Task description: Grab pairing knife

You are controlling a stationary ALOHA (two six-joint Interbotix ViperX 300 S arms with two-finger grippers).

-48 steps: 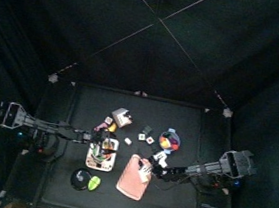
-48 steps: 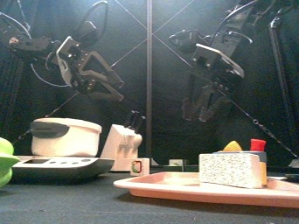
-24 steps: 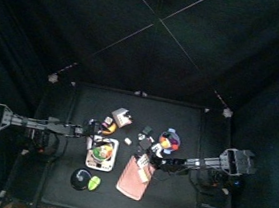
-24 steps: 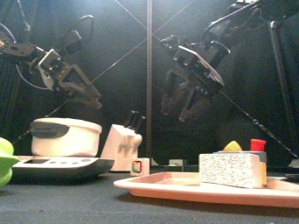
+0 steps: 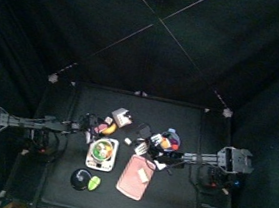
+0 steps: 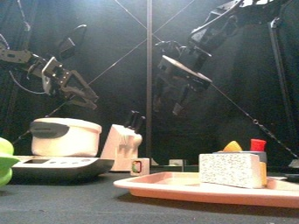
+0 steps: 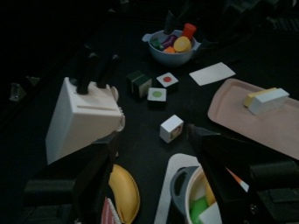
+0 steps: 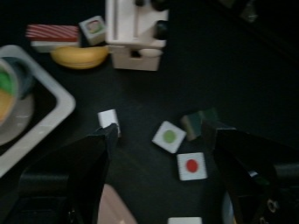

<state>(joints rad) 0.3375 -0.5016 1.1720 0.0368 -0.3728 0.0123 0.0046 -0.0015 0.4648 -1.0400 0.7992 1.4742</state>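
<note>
Knives wait in the block – both tools wide open

The white knife block [image 7: 84,118] sits left of the middle in the left wrist view, with dark knife handles [image 7: 89,72] poking out on top – which is the pairing knife, I cannot tell. Left tool [image 7: 158,171] and right tool [image 8: 163,149] hang above the counter [image 8: 251,83], holding nothing.

The paring knife sits in a pale wooden knife block [image 7: 84,122], only its black handle [image 7: 87,72] showing among several dark handles that stick out of the block's slanted top; which handle is the paring knife's cannot be told. The block stands upright on the worktop, left of the middle. In the front view the handles [image 6: 133,120] rise at a slant above the block [image 6: 121,146].
</note>
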